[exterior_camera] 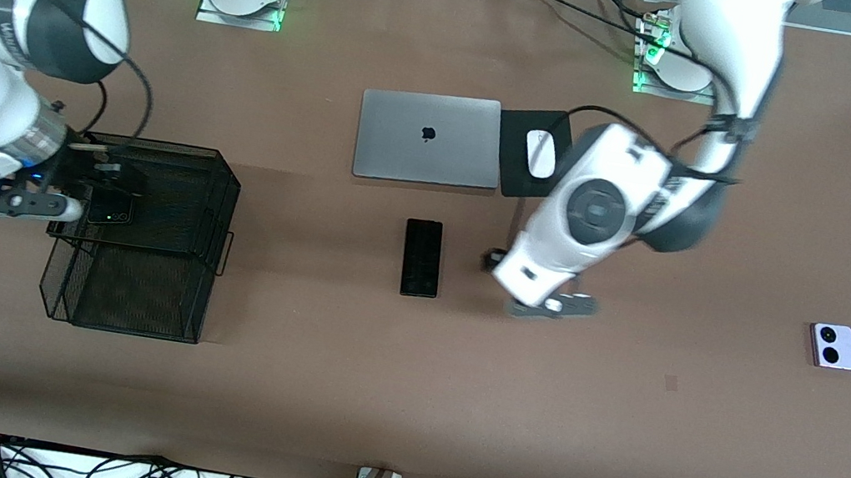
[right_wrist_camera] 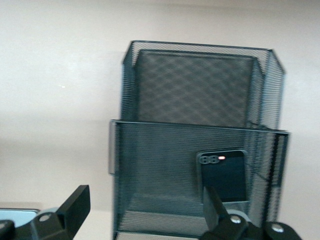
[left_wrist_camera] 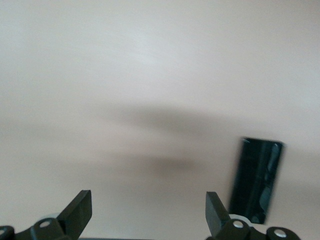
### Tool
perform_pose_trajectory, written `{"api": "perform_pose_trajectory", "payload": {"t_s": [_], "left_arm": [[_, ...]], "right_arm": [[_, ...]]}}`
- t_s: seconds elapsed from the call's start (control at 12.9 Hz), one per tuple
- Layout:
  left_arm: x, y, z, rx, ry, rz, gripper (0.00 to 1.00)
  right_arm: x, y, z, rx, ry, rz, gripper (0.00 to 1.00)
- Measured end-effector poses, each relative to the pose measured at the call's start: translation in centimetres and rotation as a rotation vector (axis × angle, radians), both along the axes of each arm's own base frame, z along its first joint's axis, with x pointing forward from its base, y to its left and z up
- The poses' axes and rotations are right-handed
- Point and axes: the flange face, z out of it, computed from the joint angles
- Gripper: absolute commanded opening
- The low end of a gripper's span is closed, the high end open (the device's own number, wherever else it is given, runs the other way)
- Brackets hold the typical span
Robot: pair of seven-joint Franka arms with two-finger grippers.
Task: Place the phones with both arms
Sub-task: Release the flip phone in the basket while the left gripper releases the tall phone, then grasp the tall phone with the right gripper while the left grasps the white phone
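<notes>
A small squarish black phone with a red dot point(exterior_camera: 111, 209) lies inside the black mesh basket point(exterior_camera: 130, 296) toward the right arm's end of the table. My right gripper point(exterior_camera: 98, 188) hangs open over the basket's edge, just beside that phone point(right_wrist_camera: 223, 175); its jaws point(right_wrist_camera: 145, 210) hold nothing. The long slim black phone point(exterior_camera: 422, 258) lies flat mid-table, nearer the front camera than the laptop. My left gripper point(exterior_camera: 496, 265) hovers open over bare table beside it, jaws point(left_wrist_camera: 149, 210) empty, with the slab point(left_wrist_camera: 256, 180) off to one side. The lavender-white phone point(exterior_camera: 834, 346) lies toward the left arm's end.
A closed silver laptop point(exterior_camera: 425, 138) and a white mouse point(exterior_camera: 541, 153) on a black pad point(exterior_camera: 514, 181) sit mid-table near the arms' bases. The mesh basket point(right_wrist_camera: 200, 125) has tall wire walls. Cables point(exterior_camera: 103, 473) run along the table's front edge.
</notes>
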Motion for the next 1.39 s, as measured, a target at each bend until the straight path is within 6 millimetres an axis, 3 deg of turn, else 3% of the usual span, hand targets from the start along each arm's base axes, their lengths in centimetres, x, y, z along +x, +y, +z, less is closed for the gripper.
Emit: {"api": "perform_pose_trajectory", "payload": {"t_s": [0.08,0.23,0.54,0.77,0.93,1.08,1.24,1.39], "left_arm": [[0.7,3.2,0.6,0.020,0.027,0.010,1.00],[1.7,9.5,0.4,0.034,0.115,-0.027,1.00],[2.8,22.5,-2.9,0.056,0.222,-0.087,1.00],[2.8,28.6,-6.1,0.156,0.249,-0.089,1.00],[3.1,32.0,-7.6,0.172,0.209,-0.087,1.00],[3.1,37.7,-7.9,0.174,0.173,-0.123,1.00],[2.8,46.6,-6.8,0.169,0.090,-0.152,1.00],[1.2,55.5,-7.0,0.188,-0.027,-0.188,1.00]], "right_arm": [[-0.1,2.2,-0.5,-0.004,0.008,-0.008,1.00],[-0.5,8.6,-2.4,-0.028,0.025,-0.034,1.00],[-2.0,25.0,-7.8,-0.082,0.023,-0.074,1.00],[-4.0,34.7,-11.6,-0.041,-0.011,-0.108,1.00],[-5.9,39.2,-13.4,-0.007,-0.044,-0.109,1.00],[-8.3,43.2,-15.1,0.005,-0.070,-0.091,1.00],[-10.1,45.8,-16.8,0.012,-0.095,-0.056,1.00],[-10.4,46.2,-18.7,0.004,-0.102,-0.038,1.00]]}}
